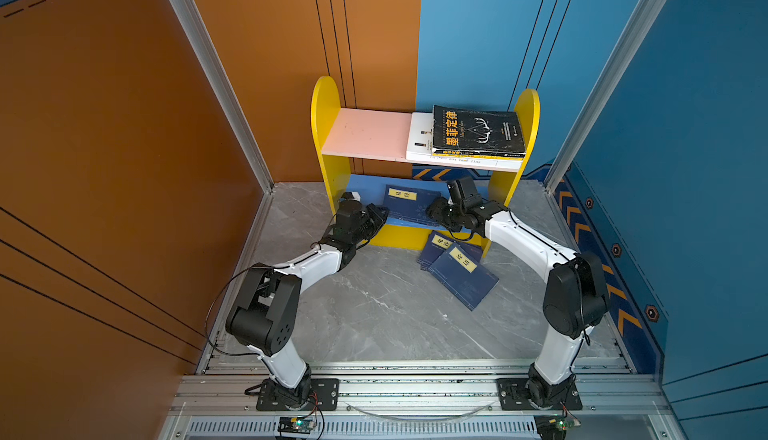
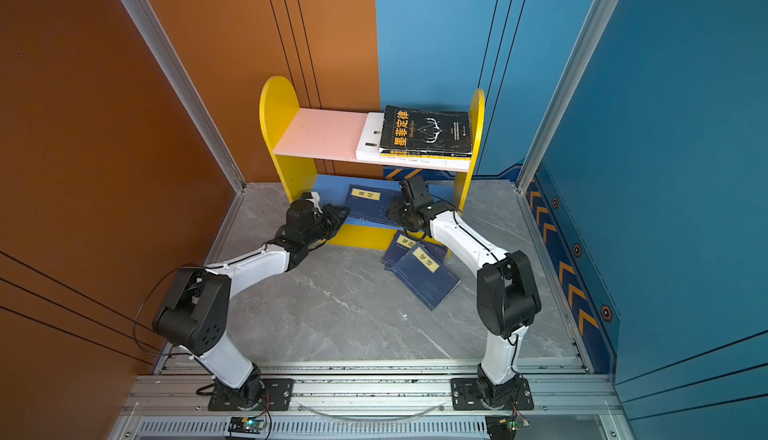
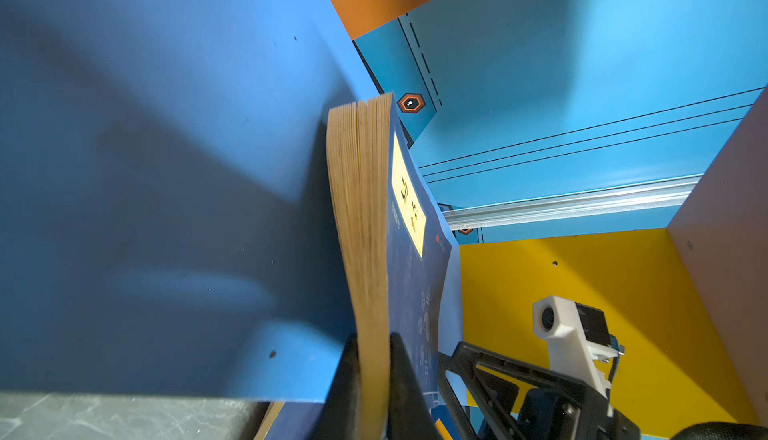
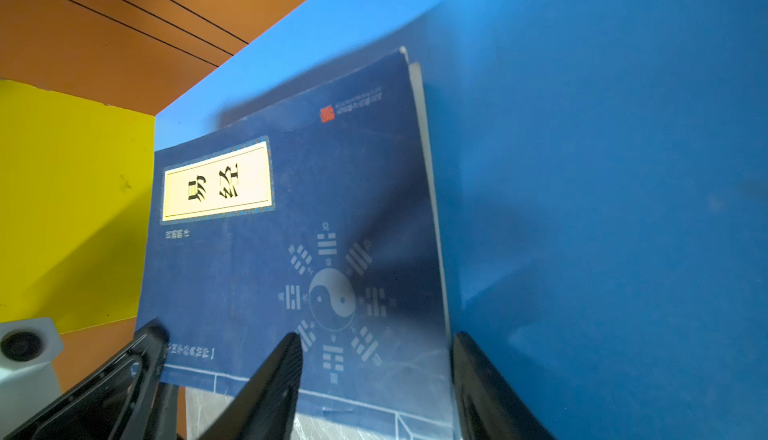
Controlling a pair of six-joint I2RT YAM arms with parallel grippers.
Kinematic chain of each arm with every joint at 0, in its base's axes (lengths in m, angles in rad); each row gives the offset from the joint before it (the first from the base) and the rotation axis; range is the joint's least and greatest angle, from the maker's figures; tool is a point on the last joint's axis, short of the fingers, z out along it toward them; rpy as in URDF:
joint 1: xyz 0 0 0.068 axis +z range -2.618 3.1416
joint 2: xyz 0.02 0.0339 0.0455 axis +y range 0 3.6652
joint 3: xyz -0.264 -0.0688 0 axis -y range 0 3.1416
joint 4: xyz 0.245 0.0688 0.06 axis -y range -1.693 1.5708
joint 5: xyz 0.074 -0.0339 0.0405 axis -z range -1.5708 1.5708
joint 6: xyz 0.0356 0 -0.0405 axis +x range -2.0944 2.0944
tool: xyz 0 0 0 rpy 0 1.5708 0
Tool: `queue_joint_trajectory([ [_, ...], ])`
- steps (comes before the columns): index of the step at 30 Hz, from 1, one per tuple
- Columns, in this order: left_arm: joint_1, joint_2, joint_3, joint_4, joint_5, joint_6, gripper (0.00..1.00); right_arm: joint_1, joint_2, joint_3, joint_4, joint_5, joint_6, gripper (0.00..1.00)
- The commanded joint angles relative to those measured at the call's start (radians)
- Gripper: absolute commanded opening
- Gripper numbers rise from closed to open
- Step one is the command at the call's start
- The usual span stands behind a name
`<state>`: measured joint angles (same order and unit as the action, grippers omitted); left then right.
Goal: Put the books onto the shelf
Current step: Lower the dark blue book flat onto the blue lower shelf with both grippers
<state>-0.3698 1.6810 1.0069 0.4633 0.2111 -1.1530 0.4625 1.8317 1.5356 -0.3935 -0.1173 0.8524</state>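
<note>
The shelf (image 1: 328,126) stands against the back wall. On its pink upper board (image 1: 365,132) a black book (image 1: 478,130) lies on top of a white book (image 1: 419,139). A navy book (image 1: 409,205) with a yellow label rests on the blue lower board (image 1: 365,193). My left gripper (image 3: 374,342) is shut on this book's page edge (image 3: 361,230) from the left. My right gripper (image 4: 376,338) is open at the book's right side, one finger over the cover (image 4: 291,230) and the other beyond its edge. Two more navy books (image 1: 463,276) lie overlapped on the floor by the shelf's right foot.
Both arms reach in under the pink board between the yellow side panels (image 2: 278,118). The grey marble floor (image 1: 374,313) lies in front of the shelf. An aluminium rail (image 1: 415,388) holding both arm bases runs along the front. Orange and blue walls close in on both sides.
</note>
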Motion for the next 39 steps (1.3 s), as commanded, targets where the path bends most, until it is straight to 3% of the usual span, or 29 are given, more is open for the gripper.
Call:
queue_joint_trajectory([
  [1,-0.019,-0.01,0.002,-0.018,-0.016,0.023,0.09,0.019,0.035,0.023,-0.063,0.034,-0.024,0.59],
  [8,-0.018,-0.048,0.062,-0.189,-0.072,0.096,0.53,0.018,0.018,0.005,-0.091,0.074,-0.029,0.58],
  [12,-0.013,-0.085,0.1,-0.35,-0.137,0.172,0.67,0.018,0.012,-0.002,-0.085,0.073,-0.025,0.58],
  [16,-0.003,-0.092,0.147,-0.463,-0.16,0.24,0.71,0.018,0.01,-0.002,-0.085,0.073,-0.025,0.58],
  [21,0.0,-0.049,0.22,-0.525,-0.103,0.31,0.71,0.018,0.007,-0.003,-0.09,0.074,-0.025,0.58],
  [39,-0.027,0.111,0.398,-0.61,-0.03,0.336,0.68,0.021,0.016,0.009,-0.074,0.052,-0.018,0.59],
])
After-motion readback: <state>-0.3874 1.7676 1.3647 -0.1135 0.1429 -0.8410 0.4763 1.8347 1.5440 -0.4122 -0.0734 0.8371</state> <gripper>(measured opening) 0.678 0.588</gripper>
